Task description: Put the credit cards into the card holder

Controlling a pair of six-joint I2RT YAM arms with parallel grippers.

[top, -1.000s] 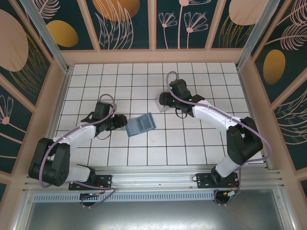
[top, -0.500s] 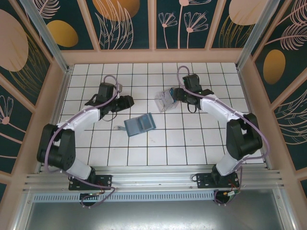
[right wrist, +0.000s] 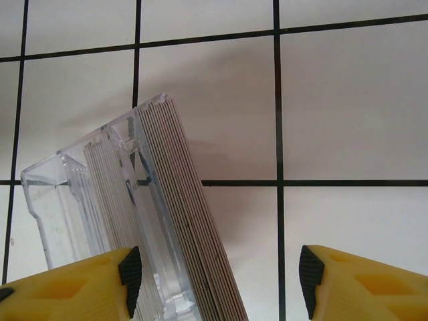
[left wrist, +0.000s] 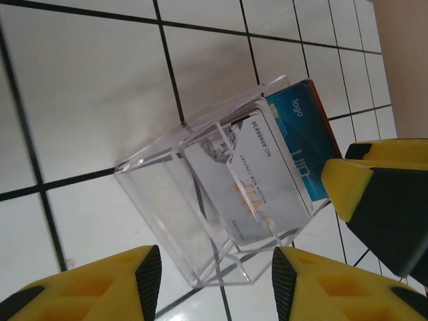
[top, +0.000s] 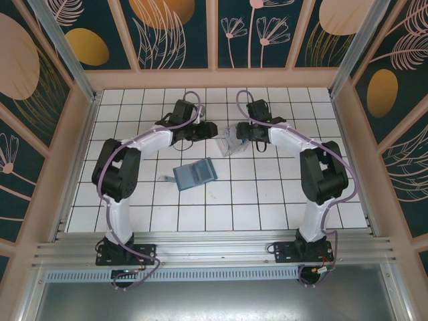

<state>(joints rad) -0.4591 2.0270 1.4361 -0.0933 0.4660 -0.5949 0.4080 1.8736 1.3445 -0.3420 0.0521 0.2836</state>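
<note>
At the far middle of the tiled table (top: 267, 200), the left gripper (left wrist: 214, 284) stands wide, its fingers still short of the clear box (left wrist: 160, 200) and not closed on it. The right gripper (right wrist: 217, 281) is likewise wide, the box's end between its fingers. The credit cards (left wrist: 271, 180) stand stacked inside the box. The card holder (top: 194, 174) lies apart, nearer the arm bases.

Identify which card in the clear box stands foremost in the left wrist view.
The silvery-white card printed with a number: it stands in front and partly covers the blue card marked "logo" behind it.
</note>
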